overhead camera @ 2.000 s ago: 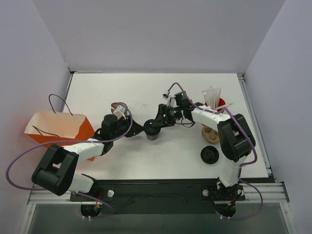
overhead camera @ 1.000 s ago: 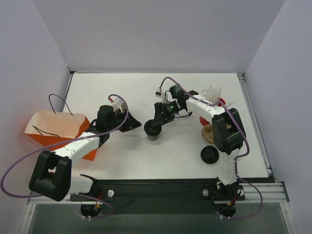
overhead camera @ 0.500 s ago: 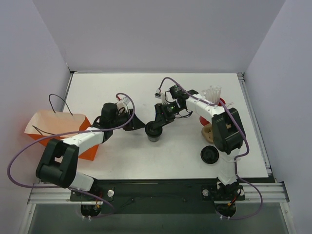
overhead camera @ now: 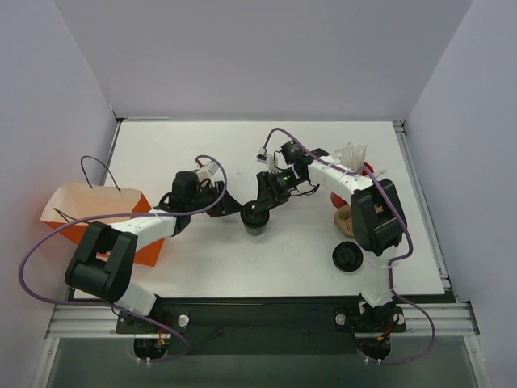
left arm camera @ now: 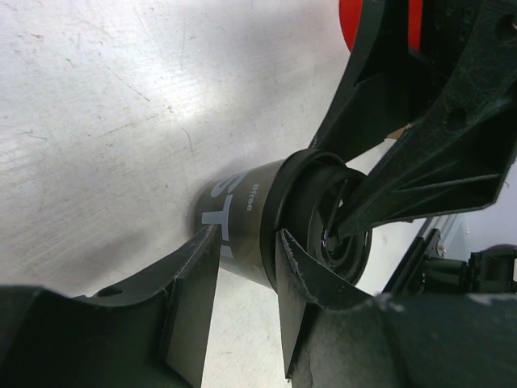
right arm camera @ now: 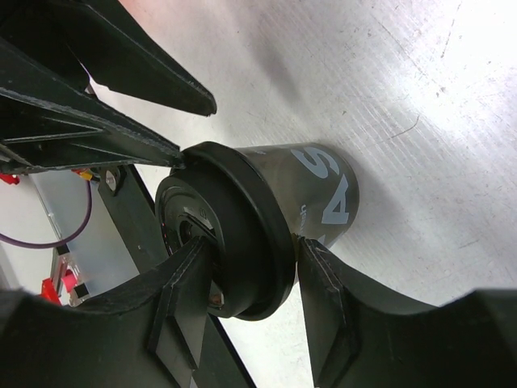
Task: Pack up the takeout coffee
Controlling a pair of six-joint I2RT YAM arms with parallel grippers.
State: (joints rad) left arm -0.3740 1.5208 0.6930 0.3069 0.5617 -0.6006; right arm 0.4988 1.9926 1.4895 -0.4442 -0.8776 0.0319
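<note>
The coffee [right arm camera: 311, 190] is a small dark cup with a black round lid [right arm camera: 242, 234], standing in the middle of the counter [overhead camera: 202, 153] between both arms. The right jaws are closed on the lid's rim. The left jaws stand half open, tips just beside the cup, holding nothing. From above, the jaws hide only part of it. White letters "S" and "A" show on its side; the smaller print I cannot read.

Counting as I go: two arms, the left arm [overhead camera: 149, 226] and the right arm [overhead camera: 343, 183]. One coffee cup [overhead camera: 254, 222], lid on. One loose black lid [overhead camera: 349, 257]. One orange paper bag [overhead camera: 97, 212]. One red cup [overhead camera: 367, 171] stuffed with white sticks [overhead camera: 351, 156], too bunched for me to count. One tan ring [overhead camera: 344, 221], half hidden.
</note>
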